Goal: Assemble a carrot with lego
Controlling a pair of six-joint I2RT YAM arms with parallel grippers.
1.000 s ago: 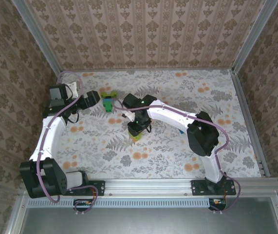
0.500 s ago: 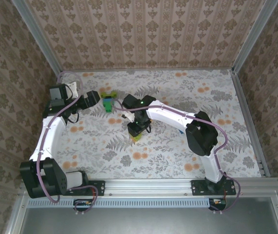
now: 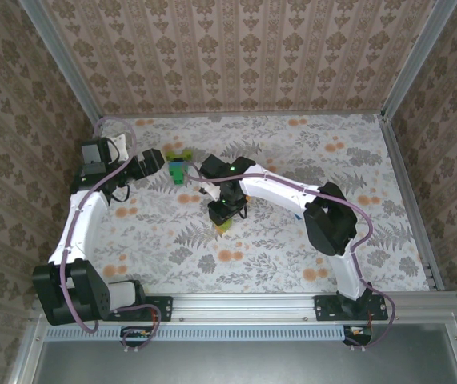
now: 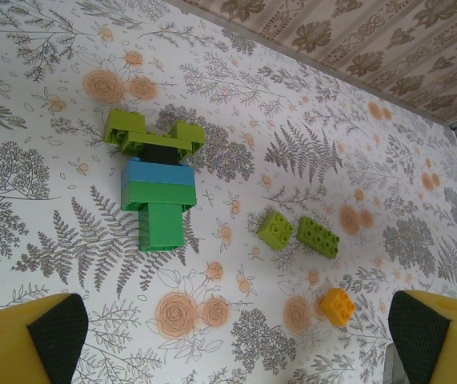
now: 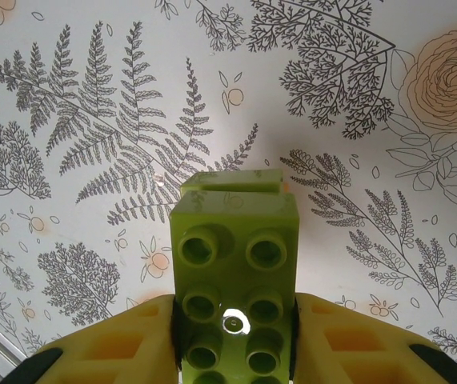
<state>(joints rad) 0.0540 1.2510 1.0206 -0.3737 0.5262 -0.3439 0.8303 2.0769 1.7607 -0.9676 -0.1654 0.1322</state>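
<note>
The right tool (image 5: 236, 344) clamps a lime-green brick (image 5: 236, 256) studs-up by its sides at mid-bench (image 3: 332, 160), likely for pressing onto the part-built carrot (image 4: 156, 188), which lies flat in front of the wide-open, hovering left tool (image 4: 228, 336).

The table (image 3: 276, 248) has a white cover with grey ferns and orange flowers. Walls (image 3: 236, 56) with beige patterned paper stand at the far, left and right sides. A metal rail (image 3: 244, 302) runs along the near edge.
</note>
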